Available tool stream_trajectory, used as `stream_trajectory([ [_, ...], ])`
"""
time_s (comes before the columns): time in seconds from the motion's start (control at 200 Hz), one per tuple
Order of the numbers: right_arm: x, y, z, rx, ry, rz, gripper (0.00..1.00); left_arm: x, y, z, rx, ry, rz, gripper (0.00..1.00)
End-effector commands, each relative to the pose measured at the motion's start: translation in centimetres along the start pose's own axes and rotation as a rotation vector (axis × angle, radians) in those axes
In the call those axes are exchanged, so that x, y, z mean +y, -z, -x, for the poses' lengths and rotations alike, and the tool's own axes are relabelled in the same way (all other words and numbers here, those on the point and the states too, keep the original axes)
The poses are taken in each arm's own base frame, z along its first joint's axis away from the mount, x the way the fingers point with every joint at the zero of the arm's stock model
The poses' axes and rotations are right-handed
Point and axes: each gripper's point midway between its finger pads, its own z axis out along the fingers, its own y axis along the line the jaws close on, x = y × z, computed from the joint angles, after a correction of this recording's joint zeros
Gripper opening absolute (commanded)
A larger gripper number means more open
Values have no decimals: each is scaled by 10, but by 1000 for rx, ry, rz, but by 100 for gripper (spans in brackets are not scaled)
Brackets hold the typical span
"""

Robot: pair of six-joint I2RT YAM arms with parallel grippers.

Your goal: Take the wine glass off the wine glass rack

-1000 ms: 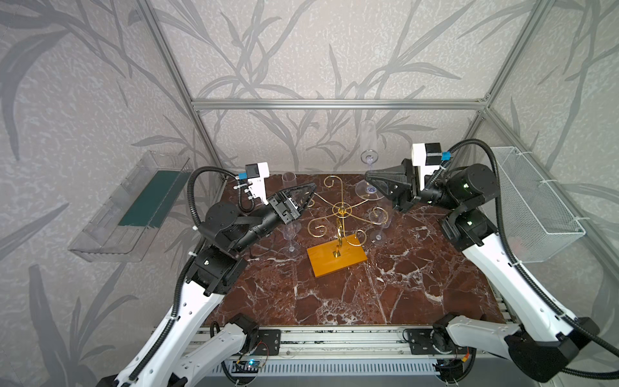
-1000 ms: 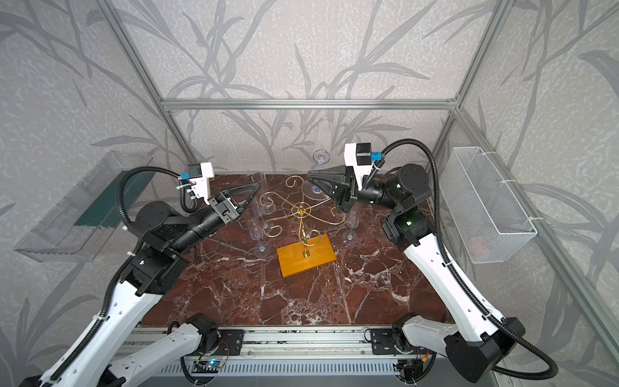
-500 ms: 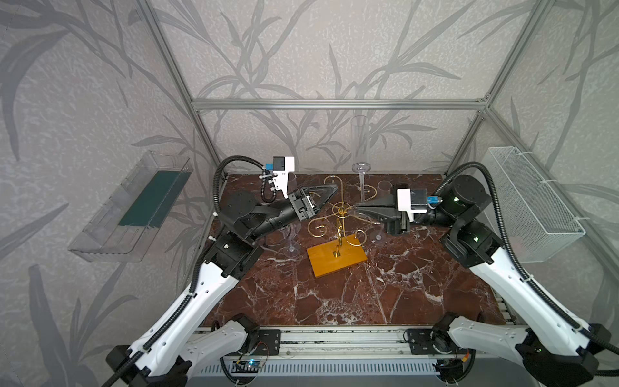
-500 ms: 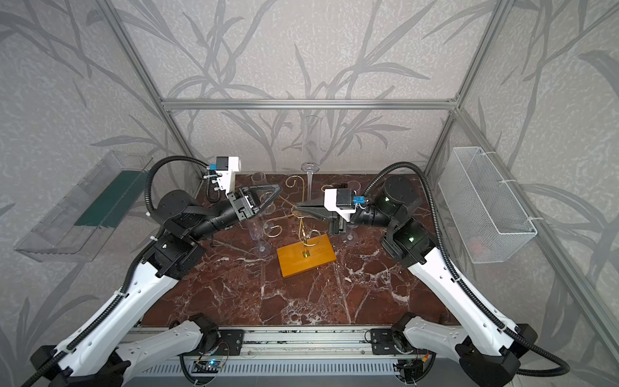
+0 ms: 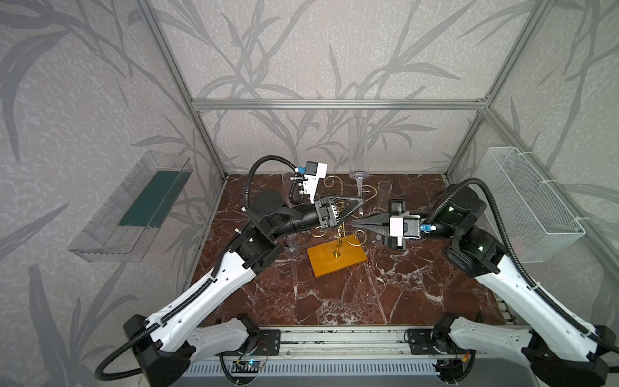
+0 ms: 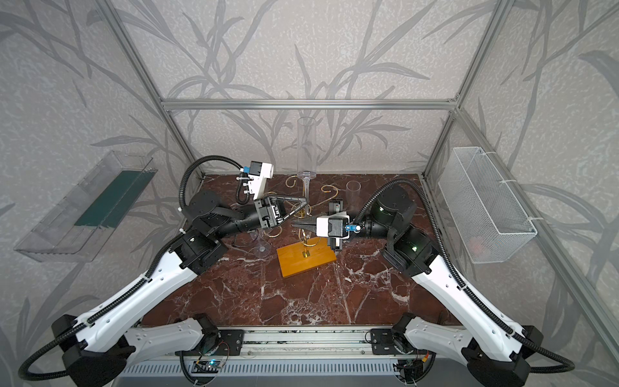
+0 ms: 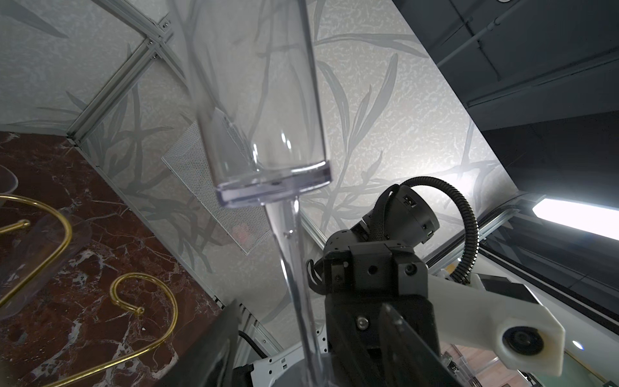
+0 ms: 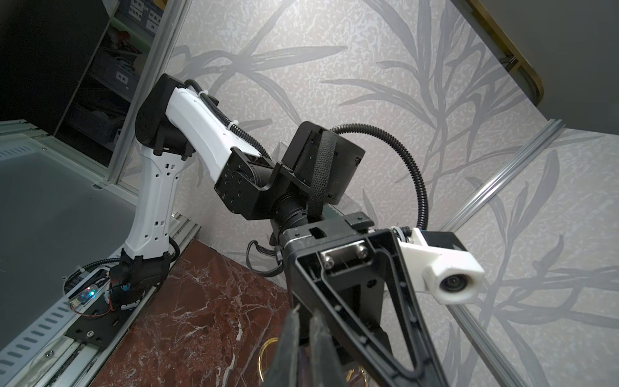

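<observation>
Fragility governs here: the wine glass (image 5: 357, 150) is a tall, narrow, clear flute. It looks thin-walled, light but top-heavy, and probably slippery. The slender stem is the place to hold it, firmly but without hard squeezing.

It stands upright in the air at the upper middle of both top views, off the wine glass rack (image 5: 336, 260). The rack's gold curls and orange wooden base sit just below it in the frame.

The right gripper (image 5: 354, 223) has its jaws pressed together, apparently pinching the stem low down, though the contact itself is hidden. The left gripper (image 5: 362, 202) has its jaws spread either side of the stem, not gripping.

The dark red marble table (image 5: 335, 301) is hard and would not forgive a drop. Another clear glass (image 5: 384, 192) stands near the rack. Leaf-patterned walls close the room, with a wire basket (image 5: 532, 207) at right and a clear tray (image 5: 134, 207) at left.
</observation>
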Motion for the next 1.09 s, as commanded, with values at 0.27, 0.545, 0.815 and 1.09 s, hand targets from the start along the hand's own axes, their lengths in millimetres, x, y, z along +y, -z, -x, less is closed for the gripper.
stream_trajectory([
  [0.27, 8, 1, 2, 22, 105, 5, 0, -29, -8, 6, 1, -35, -102, 28],
  [0.545, 11, -1, 1, 32, 118, 14, 0, -28, -7, 4, -6, -29, -101, 0],
  [0.815, 15, -4, 1, 31, 107, 16, 31, -37, 1, 10, -62, -58, -130, 0],
  [1.09, 11, 6, 25, -41, -38, -28, 70, -21, 32, 20, -121, -362, 142, 0],
])
